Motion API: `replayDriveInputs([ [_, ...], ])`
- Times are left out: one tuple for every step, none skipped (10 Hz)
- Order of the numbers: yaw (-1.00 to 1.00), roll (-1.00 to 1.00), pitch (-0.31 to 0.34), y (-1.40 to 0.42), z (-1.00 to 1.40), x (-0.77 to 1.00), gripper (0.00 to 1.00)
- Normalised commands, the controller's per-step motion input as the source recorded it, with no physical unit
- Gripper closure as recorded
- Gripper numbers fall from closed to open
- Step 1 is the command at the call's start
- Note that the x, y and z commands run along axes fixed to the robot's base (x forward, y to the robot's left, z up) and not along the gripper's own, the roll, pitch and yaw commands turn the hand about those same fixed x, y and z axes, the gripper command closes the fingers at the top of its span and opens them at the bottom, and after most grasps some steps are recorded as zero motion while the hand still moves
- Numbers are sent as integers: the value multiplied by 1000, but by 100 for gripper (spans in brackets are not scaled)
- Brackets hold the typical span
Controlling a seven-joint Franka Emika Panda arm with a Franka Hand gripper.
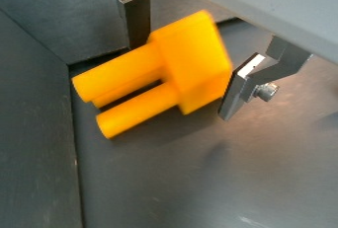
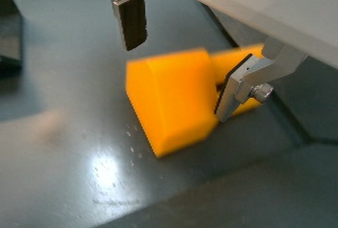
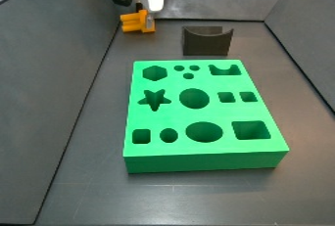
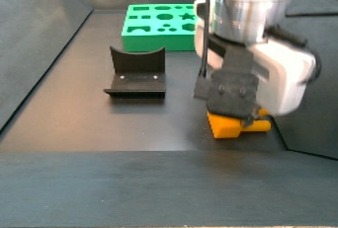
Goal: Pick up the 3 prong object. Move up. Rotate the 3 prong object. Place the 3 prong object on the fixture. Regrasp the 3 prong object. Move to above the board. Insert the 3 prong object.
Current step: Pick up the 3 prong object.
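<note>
- Gripper [image 1: 185, 59] positioned low over the floor in the far corner of the workspace, straddling the 3 prong object [image 1: 158, 74]; seen from a side view, well apart from the board [image 3: 203, 113] and the fixture [image 3: 207, 40].
- Jaws spread wider than the block: one finger [image 1: 134, 20] stands beside the block's body on one side, the other finger [image 1: 246, 84] close against the opposite face. No firm clamp visible; nothing lifted. Judged open around the piece, not yet gripping.
- 3 prong object lying flat on the dark floor, beside a raised dark wall; appears directly beneath the gripper in a side view [image 4: 238, 123].
- Key relation: long axis of the piece runs across the line between the fingers, prongs [image 1: 119, 99] projecting outward from the gap, square body between the pads. Closing the jaws would bear on the body's two flat side faces.
- Judged step: pick-up, at the moment before closure.
- Fixture standing upright between corner and board, notch upward, unoccupied.
- Board cut-outs all vacant in a side view.
- Brands, labels, writing: none legible in any view.
</note>
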Motion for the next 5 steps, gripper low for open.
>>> replayDriveInputs([
  [-289,-347,-99,391,-186,-23,0],
  [-274,-314,-81,294,-69,0,0],
  [-271,-226,-11,194,-60,0,0],
  [-323,-130,0,0,-103,263,0],
  [-334,-110,17,0,-60,477,0],
])
